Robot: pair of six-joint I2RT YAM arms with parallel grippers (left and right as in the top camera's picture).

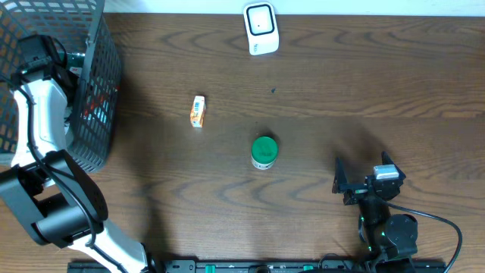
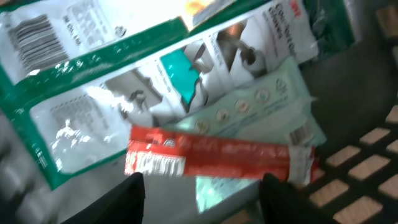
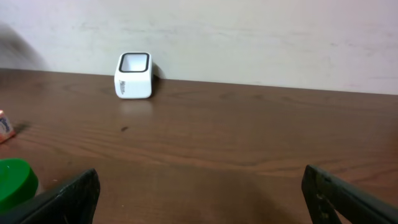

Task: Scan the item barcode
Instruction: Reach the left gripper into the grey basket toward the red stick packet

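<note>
One red flat packet lies inside the black wire basket, on green-and-white packages. On the dark wood-grain table right of the basket: small orange carton, green-lidded jar, white scanner. Off-white wall behind. Left gripper reaches into the basket, fingers apart just over the packet, contact unclear. Right gripper, farthest right of the basket, sits raised, spread wide.

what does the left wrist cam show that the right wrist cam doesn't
Left wrist only: a red packet, a pale green pack and green-and-white packages lying in the black basket. Right wrist only: the white scanner, a green lid and the wooden table. Both: no object in common, just each camera's own jaws, standing apart.
</note>
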